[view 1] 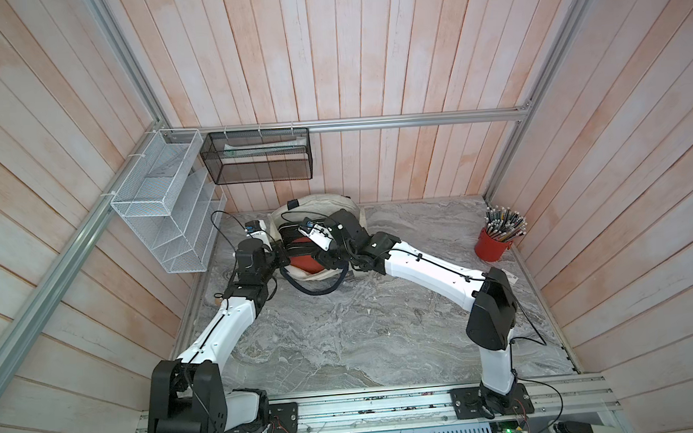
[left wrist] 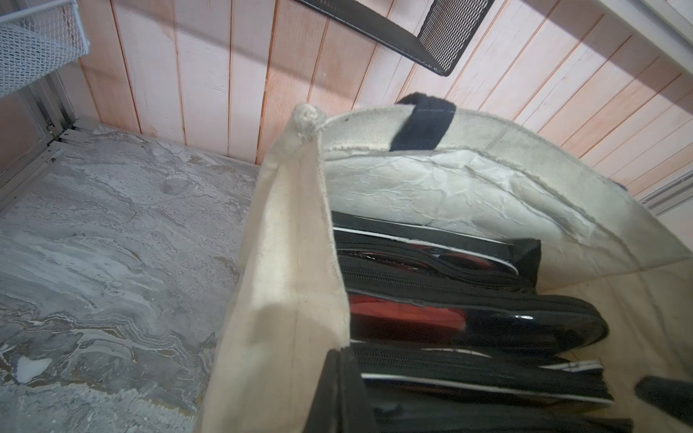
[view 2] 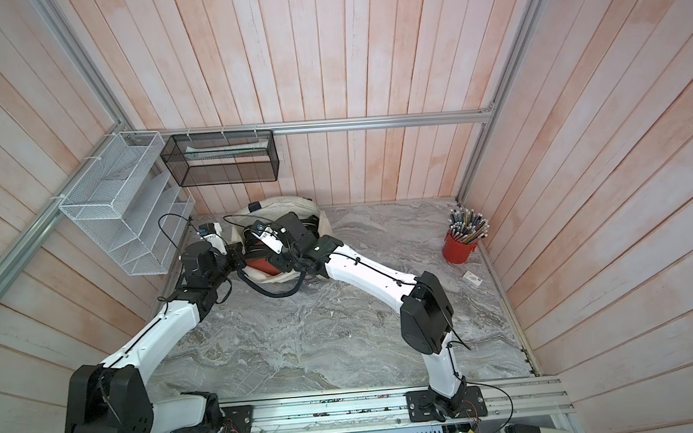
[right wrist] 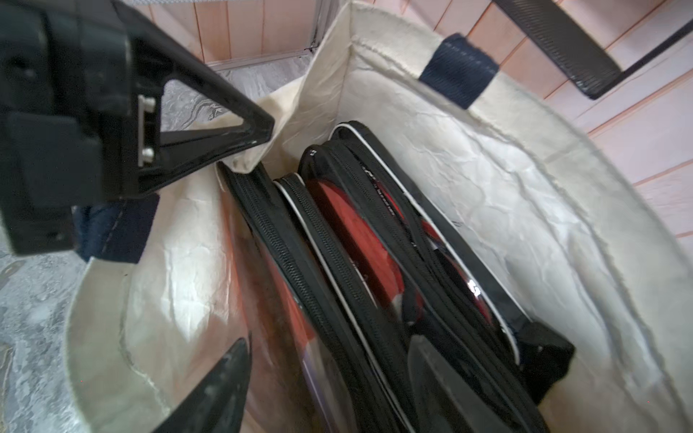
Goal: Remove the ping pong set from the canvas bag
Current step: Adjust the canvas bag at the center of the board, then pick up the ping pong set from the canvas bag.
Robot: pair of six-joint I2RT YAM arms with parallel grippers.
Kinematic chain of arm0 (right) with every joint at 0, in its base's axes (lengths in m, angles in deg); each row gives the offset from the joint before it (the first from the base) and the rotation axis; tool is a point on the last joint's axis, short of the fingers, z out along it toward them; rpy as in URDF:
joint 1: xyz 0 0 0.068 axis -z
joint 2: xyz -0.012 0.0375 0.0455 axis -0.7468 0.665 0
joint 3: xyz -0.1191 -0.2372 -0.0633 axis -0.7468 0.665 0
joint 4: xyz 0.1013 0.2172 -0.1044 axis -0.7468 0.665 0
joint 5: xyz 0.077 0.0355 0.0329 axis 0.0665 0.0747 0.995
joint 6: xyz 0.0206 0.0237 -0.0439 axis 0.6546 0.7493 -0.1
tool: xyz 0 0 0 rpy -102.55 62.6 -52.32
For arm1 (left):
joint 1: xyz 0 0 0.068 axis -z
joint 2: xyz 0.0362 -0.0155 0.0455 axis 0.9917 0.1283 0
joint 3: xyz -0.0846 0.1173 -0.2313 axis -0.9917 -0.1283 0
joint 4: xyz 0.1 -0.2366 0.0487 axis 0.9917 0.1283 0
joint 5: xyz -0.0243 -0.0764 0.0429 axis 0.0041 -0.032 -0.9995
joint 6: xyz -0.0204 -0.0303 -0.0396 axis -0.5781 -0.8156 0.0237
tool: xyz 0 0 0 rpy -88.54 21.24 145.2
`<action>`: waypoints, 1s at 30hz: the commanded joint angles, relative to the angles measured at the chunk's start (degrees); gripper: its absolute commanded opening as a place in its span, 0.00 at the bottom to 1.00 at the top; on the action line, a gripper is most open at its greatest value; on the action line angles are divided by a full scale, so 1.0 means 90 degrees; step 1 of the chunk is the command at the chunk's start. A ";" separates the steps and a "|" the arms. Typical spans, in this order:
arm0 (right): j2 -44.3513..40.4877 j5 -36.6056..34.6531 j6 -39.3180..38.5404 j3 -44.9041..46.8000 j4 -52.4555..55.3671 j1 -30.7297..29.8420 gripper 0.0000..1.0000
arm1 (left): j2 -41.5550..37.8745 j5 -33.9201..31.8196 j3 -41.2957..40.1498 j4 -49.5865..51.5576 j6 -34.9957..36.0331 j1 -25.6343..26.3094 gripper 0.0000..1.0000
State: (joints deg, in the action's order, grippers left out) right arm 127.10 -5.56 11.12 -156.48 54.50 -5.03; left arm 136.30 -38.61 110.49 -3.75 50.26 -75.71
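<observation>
As left gripper (right wrist: 249, 148) pinches bag (right wrist: 487, 187), black set (right wrist: 337, 225) — inside

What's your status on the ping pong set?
Left end effector shut on canvas bag rim. Right end effector open, in bag mouth. Ping pong set inside, on edge. Nothing blocking it.

The left arm (view 1: 220, 328) rises from its base with the elbow bent and reaches forward. The left gripper (right wrist: 262, 129) has its fingers pressed together on the rim of the cream-white canvas bag with navy strap handles (right wrist: 487, 180). The right arm (view 1: 430, 266) stretches low across towards the left fingers, with its wrist tipped downward. The right gripper (right wrist: 329, 341) points into the bag's mouth near the left fingers, and its own fingers (right wrist: 225, 378) are spread well apart.
</observation>
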 commanded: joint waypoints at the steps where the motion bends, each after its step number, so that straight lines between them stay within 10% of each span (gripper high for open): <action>1: 0.0205 0.0084 -0.0233 -0.0010 0.0194 -0.0089 0.68 | 0.0054 -0.0161 -0.0030 0.0169 0.0028 -0.0041 0.00; 21: 0.1007 0.0073 -0.0301 -0.0435 0.0151 0.0082 0.62 | 0.0020 -0.0121 0.0019 0.0204 0.0048 -0.0074 0.00; 25: 0.1132 0.0107 -0.0365 -0.0507 0.0289 0.0095 0.48 | 0.0014 -0.0138 0.0038 0.0211 0.0039 -0.0092 0.00; 30: 0.1151 0.0059 -0.0388 -0.0473 0.0409 0.0092 0.00 | -0.0040 -0.0274 0.0146 0.0290 -0.0002 -0.0147 0.00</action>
State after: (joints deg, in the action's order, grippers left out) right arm 135.38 -4.69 6.36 -160.40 55.06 -4.15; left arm 136.30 -39.16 110.49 -3.16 50.26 -76.52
